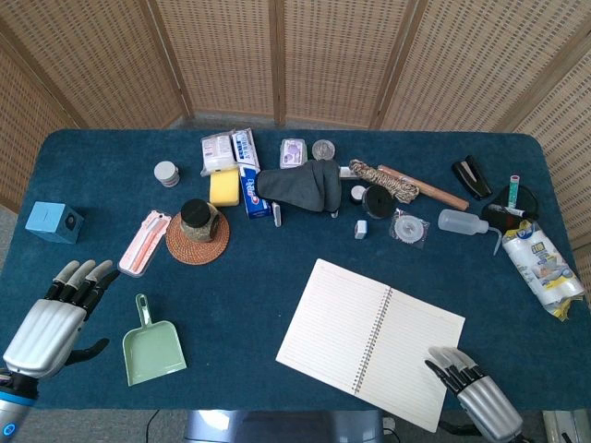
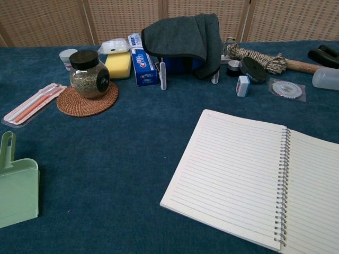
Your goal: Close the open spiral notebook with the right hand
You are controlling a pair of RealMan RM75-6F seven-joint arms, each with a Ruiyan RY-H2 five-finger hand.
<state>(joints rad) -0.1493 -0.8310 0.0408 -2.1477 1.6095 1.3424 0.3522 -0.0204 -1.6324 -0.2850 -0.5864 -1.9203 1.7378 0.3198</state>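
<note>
An open spiral notebook (image 1: 369, 340) (image 2: 238, 174) lies flat on the blue table, lined pages up, its wire spine running from upper right to lower left. My right hand (image 1: 476, 392) sits at the notebook's near right corner, fingertips over the edge of the right page, fingers apart and holding nothing. My left hand (image 1: 54, 318) hovers at the table's front left, fingers extended and empty. Neither hand shows in the chest view.
A green dustpan (image 1: 152, 349) lies beside the left hand. Behind the notebook are a jar on a woven coaster (image 1: 197, 233), a pink toothbrush pack (image 1: 145, 242), a toothpaste box (image 1: 249, 185), a dark cloth (image 1: 300, 185), rope (image 1: 383, 180) and a squeeze bottle (image 1: 464, 222).
</note>
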